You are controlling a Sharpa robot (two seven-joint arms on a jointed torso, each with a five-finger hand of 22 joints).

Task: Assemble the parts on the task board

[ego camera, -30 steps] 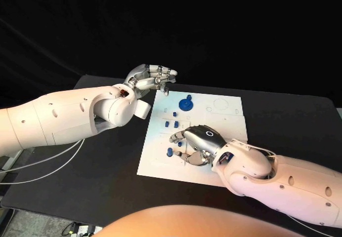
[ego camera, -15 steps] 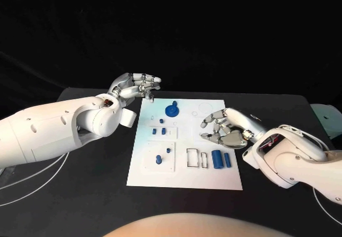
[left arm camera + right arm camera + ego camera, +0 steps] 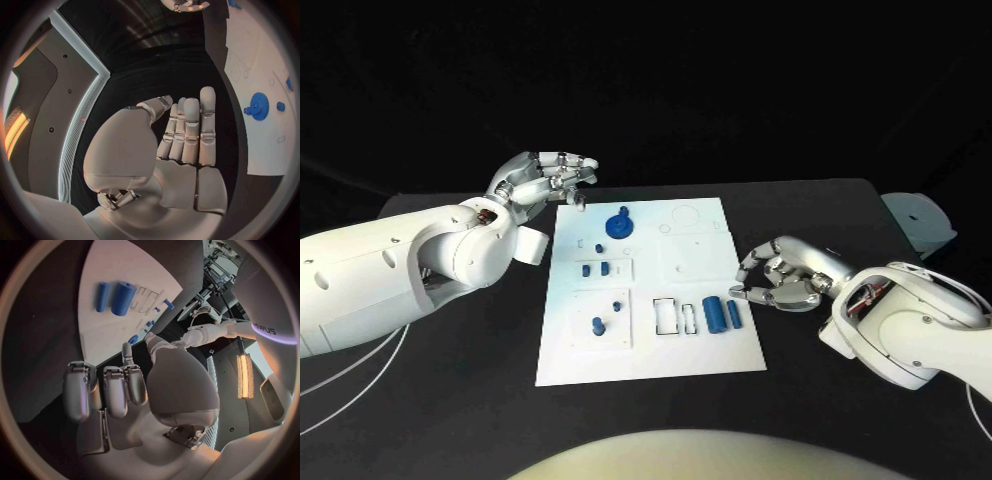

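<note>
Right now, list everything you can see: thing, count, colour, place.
Table: one, black, under everything.
Task board: one, white, mid-table between the arms.
Gear: one, blue, board's far end.
Cylinders: two, blue, side by side, board's right part.
Small parts: several, blue, board's left half; exact count unclear.
Left hand: silver, holds nothing, beyond the board's far left corner.
Right hand: silver, fingers curled, holds nothing, off the board's right edge.

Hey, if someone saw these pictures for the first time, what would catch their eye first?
Probably the white task board bright against the black table, dotted with small blue parts, chiefly a gear at its far end and two cylinders near its right edge. Next, the silver hands flanking it: the left hand beyond its far left corner, the right hand beside its right edge, both holding nothing.
</note>
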